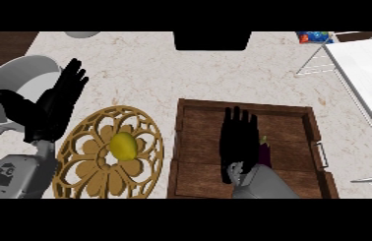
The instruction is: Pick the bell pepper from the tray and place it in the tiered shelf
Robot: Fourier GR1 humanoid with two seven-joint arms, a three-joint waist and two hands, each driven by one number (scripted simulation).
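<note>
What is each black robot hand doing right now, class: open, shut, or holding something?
Left hand: open, fingers straight, resting at the view's left edge, holding nothing.
Right hand: open, fingers straight, above the brown wooden tray, holding nothing.

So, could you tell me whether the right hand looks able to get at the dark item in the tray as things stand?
Probably yes. The right hand hangs open over the wooden tray, right beside the dark purple item, with nothing visible between them. Its fingers are straight, not yet curled round it.

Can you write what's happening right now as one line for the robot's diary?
right hand: open, over wooden tray | bell pepper: dark, beside hand, in tray | left hand: open, resting | tiered shelf: right edge
</note>
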